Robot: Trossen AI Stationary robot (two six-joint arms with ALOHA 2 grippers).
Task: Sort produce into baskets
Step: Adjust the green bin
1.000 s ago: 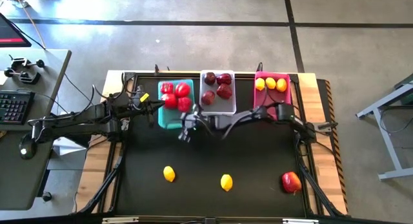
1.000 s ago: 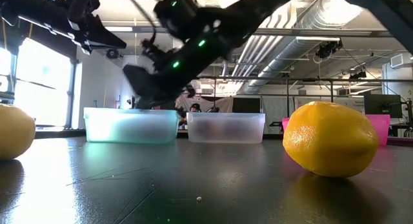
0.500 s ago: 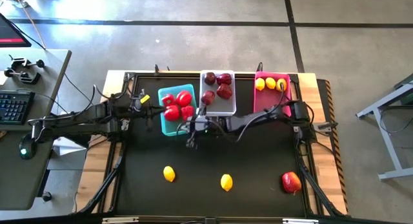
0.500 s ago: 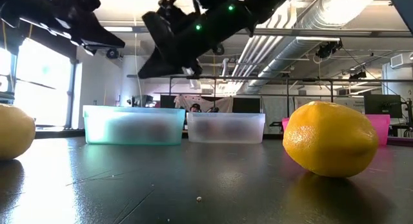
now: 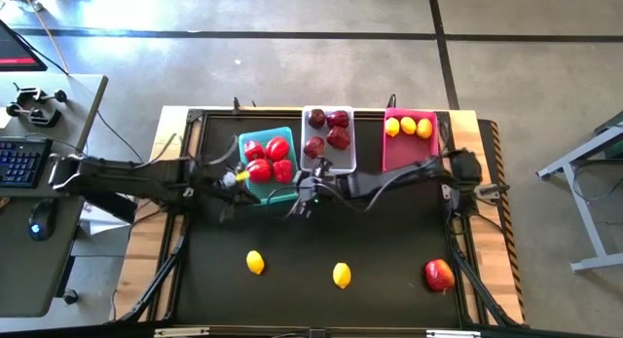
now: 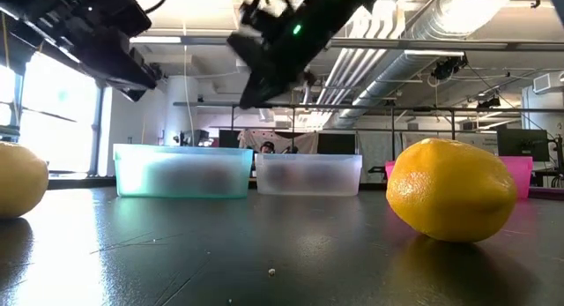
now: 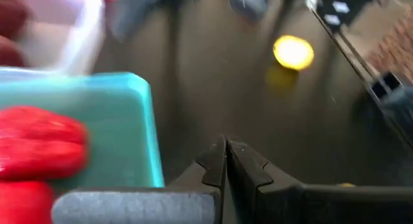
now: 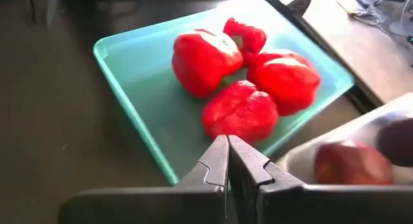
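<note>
Inspecting the back edge of the table (image 5: pixel 389 231), three bins stand in a row: a teal bin (image 5: pixel 255 187) holding four glossy red peppers (image 5: pixel 269 159), a white bin (image 5: pixel 336 165) just beside it with four dark maroon fruits (image 5: pixel 328 130), and beyond that a pink bin (image 5: pixel 401 155) with three lemons (image 5: pixel 408 126). Well in front of the teal bin, loose on the dark mat, lie two lemons (image 5: pixel 255 263) (image 5: pixel 342 275) and, farther toward the pink bin's side, a red-and-yellow fruit (image 5: pixel 439 275). Left pincer (image 5: pixel 230 179) sits at the teal bin's outer side, fingers pressed together, empty. Right pincer (image 5: pixel 304 190) hovers at the teal bin's front corner nearest the white bin, likewise pressed together and empty. Low view shows the bins' contents only as blurs through their walls, with one lemon (image 6: pixel 451 190) covering part of the pink bin. Left wrist view is smeared. Beyond the teal bin's side stands a desk with a keyboard (image 5: pixel 18 164) and mouse (image 5: pixel 39 218).
</note>
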